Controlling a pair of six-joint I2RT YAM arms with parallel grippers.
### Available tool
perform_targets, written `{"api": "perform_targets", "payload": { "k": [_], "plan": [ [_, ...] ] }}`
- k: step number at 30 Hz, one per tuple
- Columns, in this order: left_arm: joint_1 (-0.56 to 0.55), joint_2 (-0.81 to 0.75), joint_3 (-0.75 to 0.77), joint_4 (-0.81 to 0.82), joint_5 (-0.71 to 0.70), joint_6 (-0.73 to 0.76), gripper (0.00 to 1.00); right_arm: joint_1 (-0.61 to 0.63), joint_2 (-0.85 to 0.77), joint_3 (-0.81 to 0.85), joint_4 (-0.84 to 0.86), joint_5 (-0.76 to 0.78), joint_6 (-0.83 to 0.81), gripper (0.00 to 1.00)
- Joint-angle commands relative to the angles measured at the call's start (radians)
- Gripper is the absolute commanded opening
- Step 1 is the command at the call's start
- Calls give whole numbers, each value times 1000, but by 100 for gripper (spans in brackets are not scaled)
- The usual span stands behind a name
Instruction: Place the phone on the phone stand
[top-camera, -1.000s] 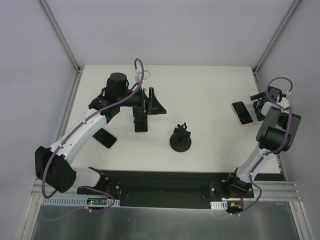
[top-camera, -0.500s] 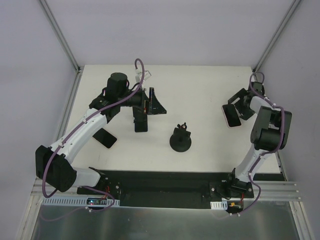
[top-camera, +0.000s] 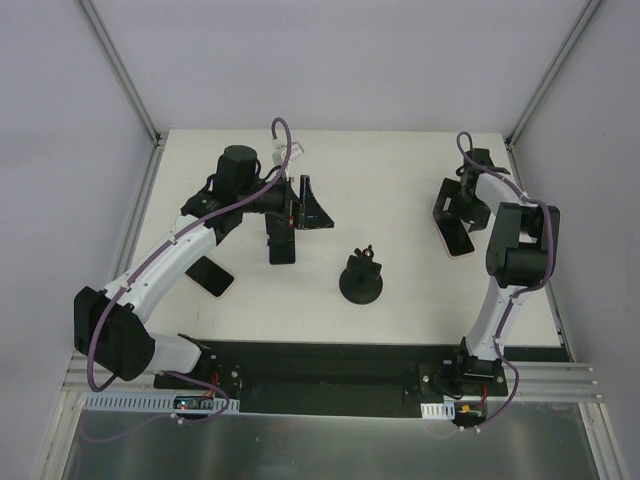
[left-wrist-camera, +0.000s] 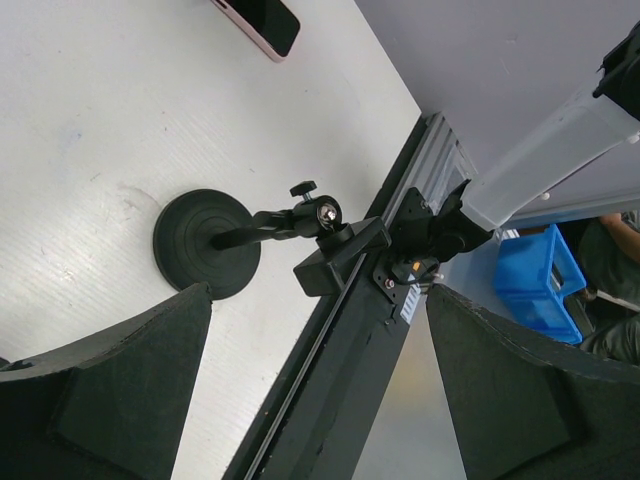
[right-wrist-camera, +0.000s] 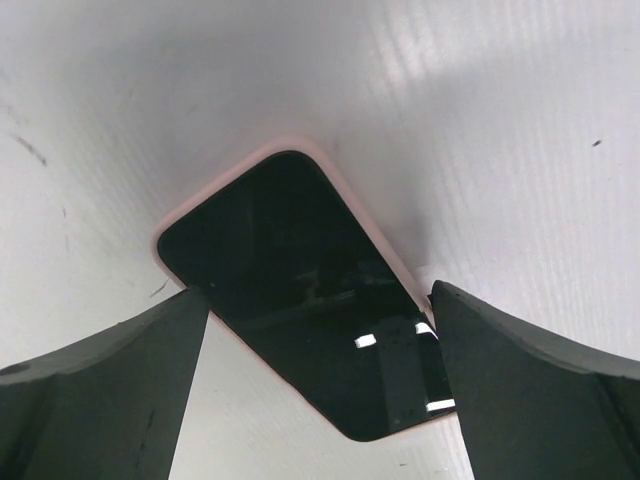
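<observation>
Slippage is the hazard: overhead, phone lies flat on table at 3 o'clock of phone stand, bare surface between them; left wrist view, left gripper spread, empty; right wrist view, right gripper spread astride the thin phone, where a shallow pinch could skid it edgeward.

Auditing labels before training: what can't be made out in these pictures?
Top view: the right pincer covers the far end of the pink-cased, dark-screened phone.
Right wrist view: whether the open pincer touches that phone.
Left wrist view: the top edge cuts off a pink-cased phone, which one unclear; the clamp of the black round-based phone stand blends into the dark rail.
</observation>
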Motion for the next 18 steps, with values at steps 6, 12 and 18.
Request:
{"api": "perform_targets", "payload": {
  "k": [6,12,18],
  "plan": [
    [-11,0,35,22,27,0,87,61,-65,-122,-185,-74,-87,96],
    [-13,3,35,20,29,-1,87,82,-144,-197,-120,-221,-107,96],
    [-13,6,35,22,32,-5,87,101,-155,-251,-73,-274,-76,96]
  ]
}}
